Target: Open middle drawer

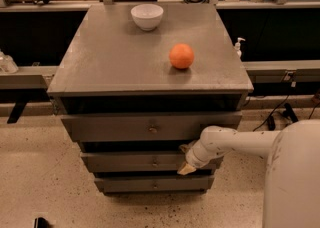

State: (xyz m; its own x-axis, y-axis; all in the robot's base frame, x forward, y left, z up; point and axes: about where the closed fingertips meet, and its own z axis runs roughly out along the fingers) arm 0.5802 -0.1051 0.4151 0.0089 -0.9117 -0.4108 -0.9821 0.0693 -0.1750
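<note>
The grey cabinet has three drawers. The middle drawer is a long low grey front with a small round knob, below the taller top drawer and above the lowest drawer. My gripper is at the end of the white arm, against the right part of the middle drawer's front, right of the knob. A tan fingertip points down at the drawer's lower edge.
A white bowl and an orange ball sit on the cabinet top. A small white pump bottle stands right of the cabinet. Cables lie on the speckled floor at right. My white body fills the lower right.
</note>
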